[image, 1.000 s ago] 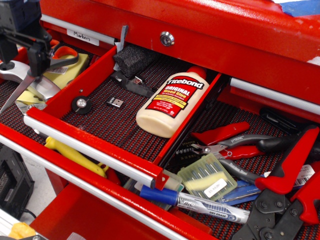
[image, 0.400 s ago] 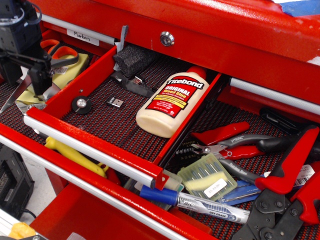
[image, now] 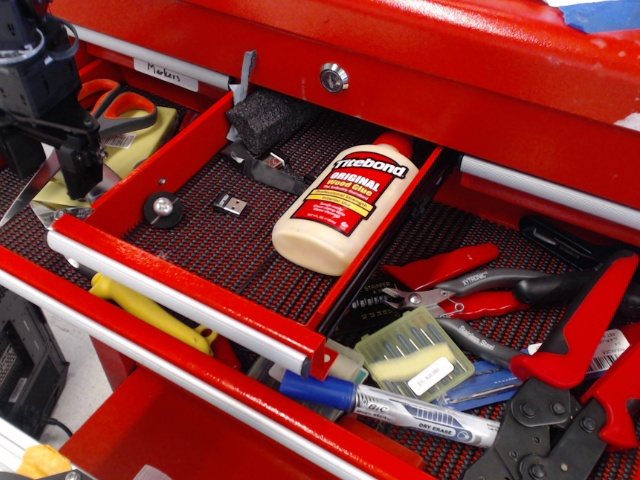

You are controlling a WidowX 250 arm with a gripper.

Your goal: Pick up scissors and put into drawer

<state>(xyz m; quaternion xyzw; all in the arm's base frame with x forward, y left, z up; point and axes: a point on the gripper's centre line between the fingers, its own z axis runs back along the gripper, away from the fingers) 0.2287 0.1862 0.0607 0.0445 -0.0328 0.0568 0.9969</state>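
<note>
Lying nearest the camera, a blue-capped dry-erase marker (image: 400,405) and a clear case of small bits (image: 415,355) rest on the mesh surface of the wide lower drawer (image: 470,455), with red-handled pliers (image: 470,290) beside them to the right. Just behind stands the narrow shallow red metal tray drawer (image: 110,205) with its silver bar handle (image: 180,295) across the front; it is pulled open, and on its dark mesh liner lie a cream bottle of wood glue (image: 340,205), a small USB plug (image: 230,204), a round black knob (image: 162,208) and a block of black foam (image: 268,118). Left of that drawer's wall, farther back, the large scissors with silver blades and orange-red handle loops (image: 115,100) lie over yellow packaging (image: 140,140), outside the tray and beside it. The black gripper (image: 70,150) hangs over the scissors near the pivot; its fingers seem to straddle the blades, but whether they are closed on them I cannot tell from this angle. The step in hand looks like the grasp itself. Next would be a firm closing on the scissors, a lift clear of the drawer wall, then a carry rightward to the free mesh by the knob.
</note>
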